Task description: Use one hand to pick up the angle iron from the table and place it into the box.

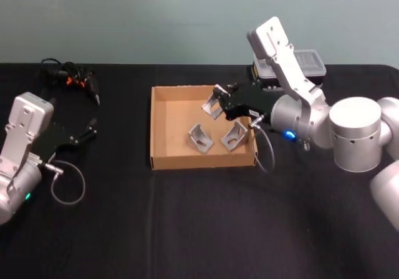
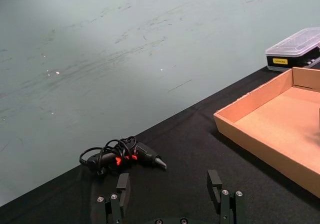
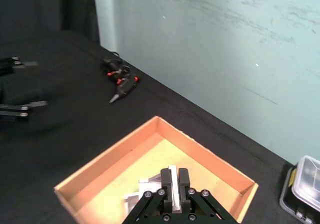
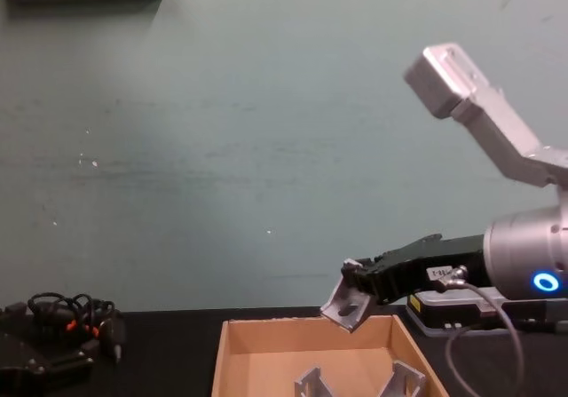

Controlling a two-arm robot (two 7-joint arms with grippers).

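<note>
While two brackets lie in the box, my right gripper pinches the angle iron above it; release remains.

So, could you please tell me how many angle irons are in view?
3: two lie in the box, one left and one right; the third is held above it by the right end effector.

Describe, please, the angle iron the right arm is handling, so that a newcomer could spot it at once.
Find the tan cardboard box in the middle of the black table. Two grey angle irons lie on its floor; the one meant hangs above the box's far side, clamped in the right tool, the sole bracket off the cardboard.
</note>
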